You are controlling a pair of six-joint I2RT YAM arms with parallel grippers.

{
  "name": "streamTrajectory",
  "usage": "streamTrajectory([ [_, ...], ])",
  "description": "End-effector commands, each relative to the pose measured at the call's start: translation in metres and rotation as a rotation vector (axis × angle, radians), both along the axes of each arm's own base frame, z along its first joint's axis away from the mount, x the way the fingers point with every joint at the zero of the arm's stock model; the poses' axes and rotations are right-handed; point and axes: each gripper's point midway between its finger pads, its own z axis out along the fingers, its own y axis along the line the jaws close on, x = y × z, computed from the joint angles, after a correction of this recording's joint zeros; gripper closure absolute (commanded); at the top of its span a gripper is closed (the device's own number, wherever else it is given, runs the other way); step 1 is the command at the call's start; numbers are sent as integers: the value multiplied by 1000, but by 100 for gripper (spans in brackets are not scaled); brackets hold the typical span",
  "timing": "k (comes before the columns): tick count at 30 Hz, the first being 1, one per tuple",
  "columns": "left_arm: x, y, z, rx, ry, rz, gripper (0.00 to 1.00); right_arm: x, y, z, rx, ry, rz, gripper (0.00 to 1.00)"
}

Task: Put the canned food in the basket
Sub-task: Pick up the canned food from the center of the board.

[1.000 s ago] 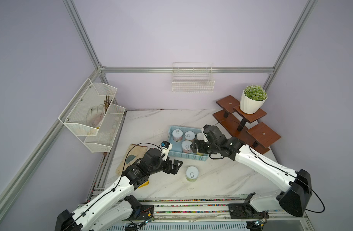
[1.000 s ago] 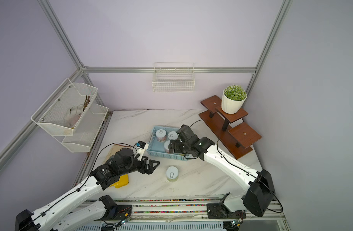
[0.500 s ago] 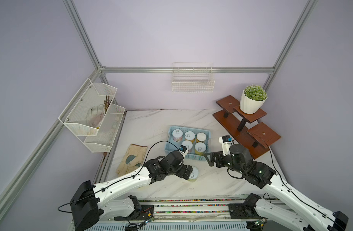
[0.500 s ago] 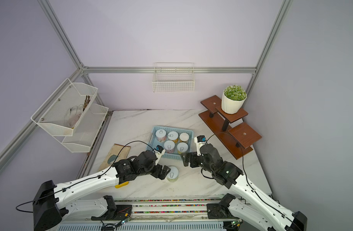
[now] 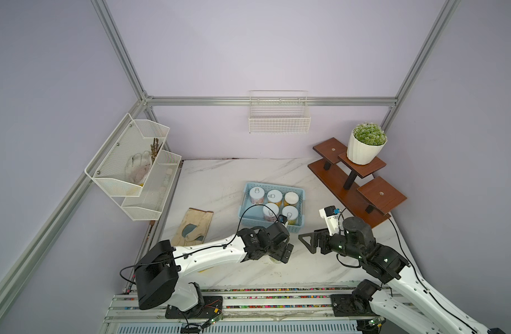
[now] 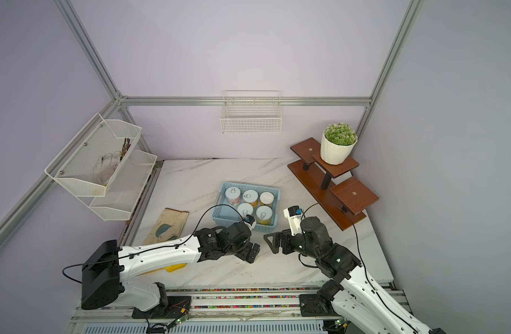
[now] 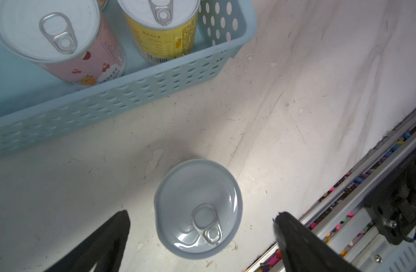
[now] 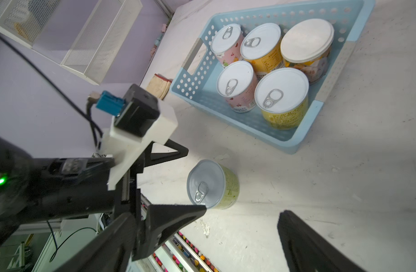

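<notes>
The light blue basket (image 5: 247, 215) stands mid-table in both top views and holds several cans (image 5: 275, 197) with pink or yellow labels (image 8: 282, 101). One more can (image 7: 198, 207), silvery pull-tab lid and pale green label (image 8: 230, 188), stands upright on the table in front of the basket (image 7: 131, 94). My left gripper (image 7: 201, 214) hangs open over this can, one finger on each side and not touching it. It hides nearly all of the can in the top views. My right gripper (image 5: 307, 243) is open and empty, just right of the can.
A wooden stepped shelf (image 5: 349, 191) with a potted plant (image 5: 364, 144) stands at the back right. A white wire basket (image 5: 279, 121) hangs on the back wall and white mesh racks (image 5: 133, 162) on the left. A beige mitt (image 5: 193, 228) lies left of the basket.
The right arm pulled back from the basket toward the front right, its gripper open. The left gripper swung right and came over the can on the table, covering it in the top views.
</notes>
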Motion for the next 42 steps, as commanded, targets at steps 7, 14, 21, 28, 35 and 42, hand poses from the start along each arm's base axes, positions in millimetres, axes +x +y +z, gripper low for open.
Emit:
streamTrajectory([
  [7, 5, -10, -11, 47, 14, 40, 0, -6, -34, 11, 33, -31, -167, 1],
  [14, 6, -12, -21, 118, 34, 51, 1, -9, -37, 10, 42, -25, -177, 1],
  [21, 6, -8, -31, 192, 56, 66, 9, -10, -37, 8, 36, -20, -174, 2],
  [28, 5, -5, -33, 212, 74, 81, 12, -10, -36, 8, 37, -23, -169, 2],
  [35, 6, -6, -35, 239, 86, 81, 12, -11, -36, 6, 36, -19, -165, 2],
  [42, 4, -3, -34, 248, 98, 90, 12, -10, -35, 5, 35, -16, -164, 2],
])
